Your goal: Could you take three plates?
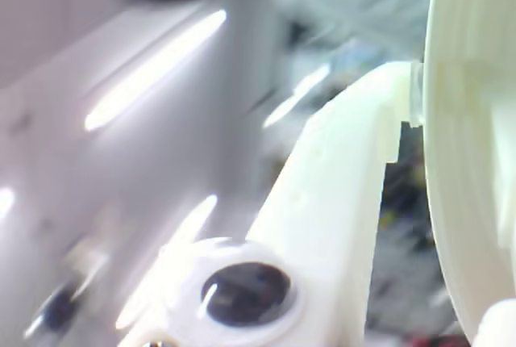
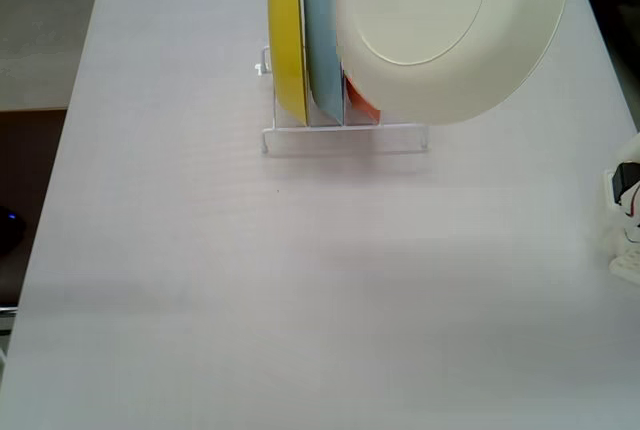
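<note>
Cream-white plate lifted above the rack, gripper clamped on its rim, yellow plate, light blue plate, orange-red plate upright in the rack.

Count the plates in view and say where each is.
4. Yellow plate, light blue plate and orange-red plate stand in the rack; cream-white plate is lifted, hiding most of the orange-red.

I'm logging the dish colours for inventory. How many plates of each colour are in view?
cream-white plate: 1
light blue plate: 1
yellow plate: 1
orange-red plate: 1, mostly hidden behind the cream-white one
Total: 4 plates
</note>
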Robot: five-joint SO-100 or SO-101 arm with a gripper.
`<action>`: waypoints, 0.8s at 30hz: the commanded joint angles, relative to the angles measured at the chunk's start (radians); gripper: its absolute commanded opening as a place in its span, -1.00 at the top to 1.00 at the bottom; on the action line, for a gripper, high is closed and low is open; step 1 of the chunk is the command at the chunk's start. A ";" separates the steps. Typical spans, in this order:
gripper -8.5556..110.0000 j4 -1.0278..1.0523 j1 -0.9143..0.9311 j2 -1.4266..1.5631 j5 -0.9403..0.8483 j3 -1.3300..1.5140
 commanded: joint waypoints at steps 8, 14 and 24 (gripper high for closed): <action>0.87 -0.379 -0.106 -0.057 -0.006 0.172; 0.87 -0.472 -0.140 -0.064 -0.011 0.236; 0.87 -0.506 -0.164 -0.078 -0.031 0.236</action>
